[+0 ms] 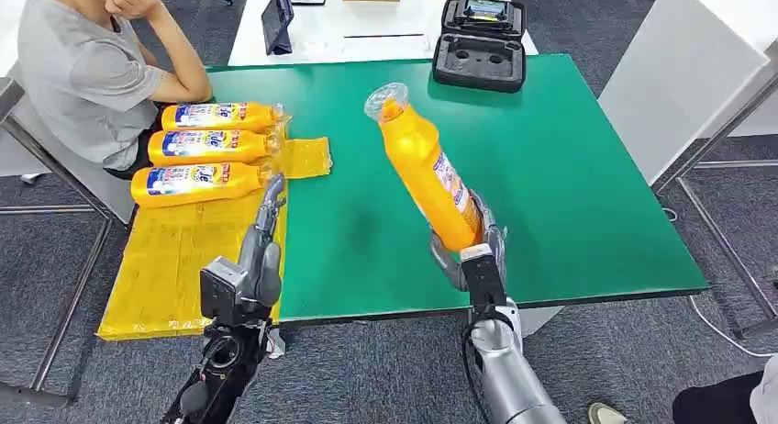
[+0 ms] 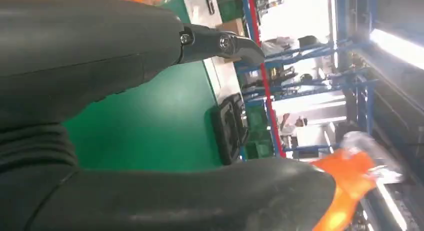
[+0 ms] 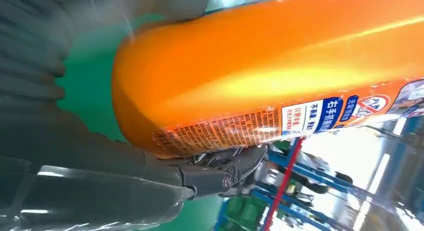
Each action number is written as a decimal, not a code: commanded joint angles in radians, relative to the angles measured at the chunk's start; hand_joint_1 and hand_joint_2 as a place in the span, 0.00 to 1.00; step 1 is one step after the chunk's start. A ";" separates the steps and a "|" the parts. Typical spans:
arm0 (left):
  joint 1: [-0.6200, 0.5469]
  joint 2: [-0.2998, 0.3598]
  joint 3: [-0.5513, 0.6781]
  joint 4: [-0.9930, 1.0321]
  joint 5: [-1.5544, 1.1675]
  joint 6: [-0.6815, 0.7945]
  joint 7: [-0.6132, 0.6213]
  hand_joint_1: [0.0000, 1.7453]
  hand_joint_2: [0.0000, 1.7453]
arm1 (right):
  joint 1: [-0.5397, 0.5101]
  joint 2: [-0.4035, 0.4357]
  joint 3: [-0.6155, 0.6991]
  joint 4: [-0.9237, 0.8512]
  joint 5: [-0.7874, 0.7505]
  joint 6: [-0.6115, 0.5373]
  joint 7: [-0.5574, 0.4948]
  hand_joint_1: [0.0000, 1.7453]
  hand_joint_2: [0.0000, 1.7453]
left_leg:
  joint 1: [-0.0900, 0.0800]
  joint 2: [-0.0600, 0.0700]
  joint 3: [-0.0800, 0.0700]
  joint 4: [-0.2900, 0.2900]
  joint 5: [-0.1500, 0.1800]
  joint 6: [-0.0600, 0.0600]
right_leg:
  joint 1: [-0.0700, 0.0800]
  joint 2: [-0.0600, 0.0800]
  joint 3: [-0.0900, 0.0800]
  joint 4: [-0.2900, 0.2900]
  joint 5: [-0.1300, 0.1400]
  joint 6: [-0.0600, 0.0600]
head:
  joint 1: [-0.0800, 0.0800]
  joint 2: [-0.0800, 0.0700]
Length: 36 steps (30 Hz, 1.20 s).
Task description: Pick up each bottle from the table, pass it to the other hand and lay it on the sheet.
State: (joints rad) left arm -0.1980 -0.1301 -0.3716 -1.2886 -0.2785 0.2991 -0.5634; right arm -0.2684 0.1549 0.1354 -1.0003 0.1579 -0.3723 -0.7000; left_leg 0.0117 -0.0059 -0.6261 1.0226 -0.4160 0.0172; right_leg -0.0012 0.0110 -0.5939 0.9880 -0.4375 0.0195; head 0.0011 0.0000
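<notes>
My right hand (image 1: 472,240) grips the base of an orange bottle (image 1: 424,167) and holds it above the green table (image 1: 569,185), tilted with its clear cap up and to the left. The right wrist view shows the orange bottle (image 3: 270,71) close up with my fingers (image 3: 220,171) wrapped under it. My left hand (image 1: 264,231) is open and holds nothing, its fingers pointing forward at the edge of the yellow sheet (image 1: 183,259). Three orange bottles (image 1: 197,144) lie side by side on the far part of the sheet. In the left wrist view, my left hand (image 2: 125,56) shows with the held bottle (image 2: 350,181) beyond it.
A person in a grey shirt (image 1: 87,71) sits at the table's far left, close to the sheet. A black open case (image 1: 479,43) rests at the table's far edge. A white panel (image 1: 679,75) stands to the right of the table.
</notes>
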 commanded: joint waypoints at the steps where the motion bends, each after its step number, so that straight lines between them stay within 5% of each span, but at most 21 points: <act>1: -0.016 0.009 -0.022 0.056 0.007 -0.007 0.007 0.00 0.00 | 0.001 -0.011 0.030 -0.067 -0.009 -0.005 0.002 1.00 1.00 | -0.001 0.000 0.005 -0.001 -0.001 0.000 | 0.000 -0.001 0.005 -0.001 -0.001 0.000 | 0.000 0.000; 7: -0.016 0.009 -0.022 0.056 0.007 -0.007 0.007 0.00 0.00 | 0.001 -0.011 0.030 -0.067 -0.009 -0.005 0.002 1.00 1.00 | -0.001 0.001 0.003 -0.001 -0.001 0.000 | -0.001 0.000 0.003 -0.001 -0.001 0.000 | 0.000 0.000; 22: -0.075 0.031 -0.009 0.067 0.039 -0.080 0.018 0.00 0.00 | -0.021 -0.030 0.296 0.017 0.041 0.097 0.002 1.00 1.00 | 0.000 0.001 0.005 -0.001 -0.001 0.000 | 0.000 0.000 0.004 -0.001 -0.001 0.000 | 0.000 0.000; 36: -0.080 0.029 -0.006 0.077 0.037 -0.083 0.017 0.00 0.00 | -0.025 -0.029 0.317 0.036 0.052 0.093 0.002 1.00 1.00 | 0.000 0.001 0.003 -0.001 -0.001 0.000 | 0.000 0.000 0.003 -0.001 -0.001 0.000 | 0.000 0.000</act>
State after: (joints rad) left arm -0.2313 -0.1270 -0.3780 -1.2699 -0.2365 0.2205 -0.5493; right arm -0.2448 0.1450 0.3815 -1.0639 0.2045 -0.2804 -0.7000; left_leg 0.0120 -0.0059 -0.6265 1.0224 -0.4159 0.0172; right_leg -0.0009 0.0110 -0.5941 0.9881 -0.4376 0.0194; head 0.0011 0.0000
